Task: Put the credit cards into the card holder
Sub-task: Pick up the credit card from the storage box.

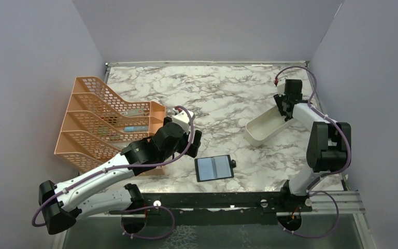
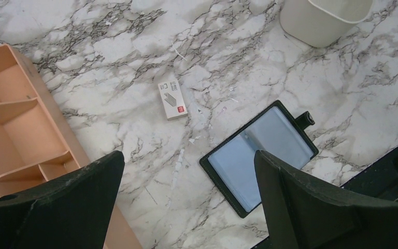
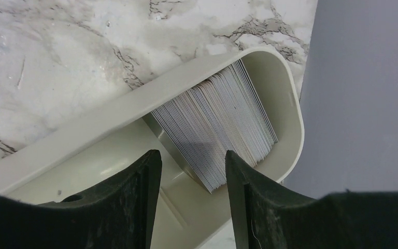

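My right end effector (image 3: pixel 193 167) hung over the far end of the white tray (image 3: pixel 134 106). Its two fingers (image 3: pixel 145 192) stood part way open with a clear gap between them. They held nothing. A thick stack of cards (image 3: pixel 217 122) stood on edge in the rounded end of the tray, leaning on its wall. The near corner of the stack sat in the gap between the fingers. I could not tell if the fingers touched it. The tray lay at a slant on the worktop (image 1: pixel 217 98), close to the right wall.

My left end effector (image 2: pixel 186 161) was wide open and had nothing in it. It hung above the worktop, just beside the orange rack (image 1: pixel 103 119).

The card holder (image 1: pixel 215 167) lay flat and open near the front edge of the worktop, between the two arms. Its blue-grey inside faced up. It was well apart from the tray. A small white piece (image 2: pixel 172 99) with a red mark lay on the worktop near it.
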{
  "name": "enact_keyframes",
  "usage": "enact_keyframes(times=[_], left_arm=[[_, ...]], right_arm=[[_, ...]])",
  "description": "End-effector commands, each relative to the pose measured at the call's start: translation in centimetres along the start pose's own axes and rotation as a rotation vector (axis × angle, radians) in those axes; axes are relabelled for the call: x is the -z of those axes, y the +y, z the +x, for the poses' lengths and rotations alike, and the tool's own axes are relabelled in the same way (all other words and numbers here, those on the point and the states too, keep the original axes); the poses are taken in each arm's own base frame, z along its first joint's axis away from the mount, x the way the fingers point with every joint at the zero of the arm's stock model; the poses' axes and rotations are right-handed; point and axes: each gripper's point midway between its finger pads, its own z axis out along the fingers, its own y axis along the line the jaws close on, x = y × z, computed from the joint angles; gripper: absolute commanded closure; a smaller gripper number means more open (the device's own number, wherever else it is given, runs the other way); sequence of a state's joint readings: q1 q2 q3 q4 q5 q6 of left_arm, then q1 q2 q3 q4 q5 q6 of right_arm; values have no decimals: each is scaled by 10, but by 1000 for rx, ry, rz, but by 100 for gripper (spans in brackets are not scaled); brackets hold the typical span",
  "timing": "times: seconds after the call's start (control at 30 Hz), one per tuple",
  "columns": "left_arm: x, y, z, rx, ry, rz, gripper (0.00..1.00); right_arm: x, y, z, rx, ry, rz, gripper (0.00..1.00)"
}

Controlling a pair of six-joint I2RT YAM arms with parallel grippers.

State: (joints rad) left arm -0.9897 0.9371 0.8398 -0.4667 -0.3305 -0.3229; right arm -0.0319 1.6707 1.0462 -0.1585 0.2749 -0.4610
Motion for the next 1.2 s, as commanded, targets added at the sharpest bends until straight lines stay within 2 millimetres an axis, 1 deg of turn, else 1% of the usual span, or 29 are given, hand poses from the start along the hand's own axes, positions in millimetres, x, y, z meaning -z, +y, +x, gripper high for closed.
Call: enact_keyframes(times=[0.0, 0.1, 0.27, 0.4, 0.57, 0.8, 1.0, 1.17], left_arm=[[3, 10, -6, -11, -26, -44, 1], [2, 10, -7, -12, -24, -42, 1], [2, 12, -5, -12, -21, -47, 1], [3, 12, -5, -9, -25, -48, 1], [4, 13, -7, -5, -31, -51, 1], [5, 14, -7, 1, -34, -50, 1], [5, 14, -7, 5, -35, -50, 1], [4, 13, -7, 5, -32, -46, 1]], right_arm=[[-8, -12, -13, 82, -30, 22, 46], [-15, -8, -10, 103, -21, 14, 46], [-25, -14, -1, 152, 2, 75, 46], [-29, -20, -1, 168, 6, 114, 47], [-26, -28, -3, 170, -1, 154, 51], [-14, -30, -19, 125, -67, 136, 57], [-15, -32, -18, 121, -58, 148, 65], [-10, -36, -22, 107, -69, 160, 68]])
